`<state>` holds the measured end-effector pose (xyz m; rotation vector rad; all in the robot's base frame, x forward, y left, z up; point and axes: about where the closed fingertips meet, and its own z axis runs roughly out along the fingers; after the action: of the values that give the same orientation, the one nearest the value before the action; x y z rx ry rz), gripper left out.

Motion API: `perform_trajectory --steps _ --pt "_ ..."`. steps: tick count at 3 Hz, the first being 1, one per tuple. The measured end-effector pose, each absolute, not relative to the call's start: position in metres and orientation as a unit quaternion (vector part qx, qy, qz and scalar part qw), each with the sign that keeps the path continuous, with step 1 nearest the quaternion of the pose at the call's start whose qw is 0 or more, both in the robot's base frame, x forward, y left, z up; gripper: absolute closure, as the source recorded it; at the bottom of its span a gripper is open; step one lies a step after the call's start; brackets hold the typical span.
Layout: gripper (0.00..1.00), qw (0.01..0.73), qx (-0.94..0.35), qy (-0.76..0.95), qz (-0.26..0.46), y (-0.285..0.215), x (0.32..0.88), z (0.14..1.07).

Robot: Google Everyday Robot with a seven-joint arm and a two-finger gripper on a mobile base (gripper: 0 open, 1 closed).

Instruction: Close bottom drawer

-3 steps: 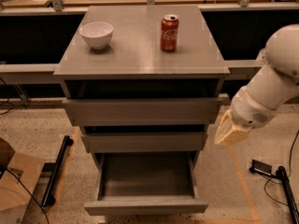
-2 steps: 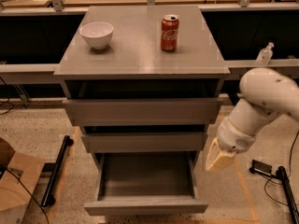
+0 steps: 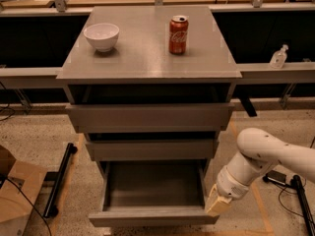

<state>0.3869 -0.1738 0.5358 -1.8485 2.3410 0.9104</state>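
The bottom drawer [image 3: 152, 216] is a shallow grey box pulled far out from the cabinet, and its inside looks empty. Its plain flat front runs along the lower edge of the view. My gripper [image 3: 217, 204] is at the drawer's right front corner, low down, on the end of the white arm [image 3: 266, 156] that comes in from the right. It touches or nearly touches that corner. The middle drawer [image 3: 152, 149] and top drawer [image 3: 150, 117] above stick out a little.
A white bowl [image 3: 102, 36] and a red soda can [image 3: 178, 34] stand on the cabinet top [image 3: 147, 63]. A cardboard box [image 3: 17, 195] and a black bar [image 3: 59, 181] lie on the floor at left. Cables and a black stand [image 3: 295, 191] lie at right. A bottle [image 3: 278, 57] sits on the right ledge.
My arm has swung down and to the left, bringing the gripper from beside the middle drawer to the bottom drawer's right front corner. The drawer has not visibly moved.
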Motion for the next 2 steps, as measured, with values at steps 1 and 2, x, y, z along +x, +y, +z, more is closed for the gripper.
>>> perform_trajectory --steps 1,2 --pt "1.0 0.017 -0.584 0.755 0.296 -0.17 0.389 0.518" --pt "1.0 0.021 -0.574 0.763 0.296 -0.176 0.385 0.503"
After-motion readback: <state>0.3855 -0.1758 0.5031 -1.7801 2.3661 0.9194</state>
